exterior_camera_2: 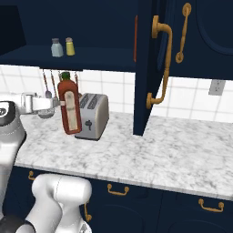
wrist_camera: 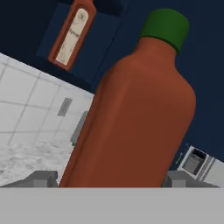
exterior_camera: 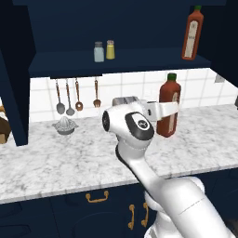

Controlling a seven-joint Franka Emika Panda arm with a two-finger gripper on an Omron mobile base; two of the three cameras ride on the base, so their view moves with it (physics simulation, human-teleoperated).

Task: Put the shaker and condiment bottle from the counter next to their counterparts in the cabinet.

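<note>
Arm reaching forward, forearm level above the worktop; end effector (wrist_camera: 107, 178) spread wide, one finger each side.

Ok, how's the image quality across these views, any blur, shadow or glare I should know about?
Left base view: even light, the cabinet interior dark, a soft shadow under its shelf, no glare. Right base view: sharp, the toaster shaded on its near side. Hand view: the condiment bottle looms large and tilted, soft-edged from closeness, the counter behind it grainy.
</note>
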